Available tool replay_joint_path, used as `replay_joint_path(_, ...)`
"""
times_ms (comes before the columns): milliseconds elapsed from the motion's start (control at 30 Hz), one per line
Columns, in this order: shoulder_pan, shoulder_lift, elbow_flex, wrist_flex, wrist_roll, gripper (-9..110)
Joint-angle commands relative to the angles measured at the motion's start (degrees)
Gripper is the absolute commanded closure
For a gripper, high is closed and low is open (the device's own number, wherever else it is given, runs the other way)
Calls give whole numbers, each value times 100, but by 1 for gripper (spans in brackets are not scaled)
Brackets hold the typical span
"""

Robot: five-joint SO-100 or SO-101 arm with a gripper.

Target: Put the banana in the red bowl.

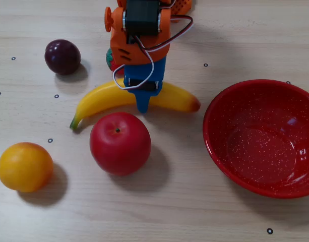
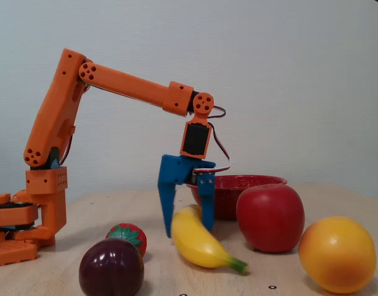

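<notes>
The yellow banana (image 1: 104, 98) lies flat on the table, green stem to the left and orange-red end to the right in a fixed view. My gripper (image 1: 142, 97) points down over its middle, open, with one blue finger (image 2: 167, 206) on each side of the banana (image 2: 201, 243). I cannot tell whether the fingers touch it. The red bowl (image 1: 262, 136) stands empty to the right of the banana, a short gap from its orange end. From the side the red bowl (image 2: 229, 185) shows behind the gripper.
A red apple (image 1: 120, 142) sits just in front of the banana. A yellow-orange fruit (image 1: 25, 166) is at the front left and a dark plum (image 1: 62, 56) at the back left. A strawberry (image 2: 128, 237) lies by the arm.
</notes>
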Motion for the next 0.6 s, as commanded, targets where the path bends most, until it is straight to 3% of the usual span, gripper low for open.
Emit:
replay_joint_path(0,-255,1301,-817,352,-202,101)
replay_joint_path(567,35,2382,-3129,2320,-501,101)
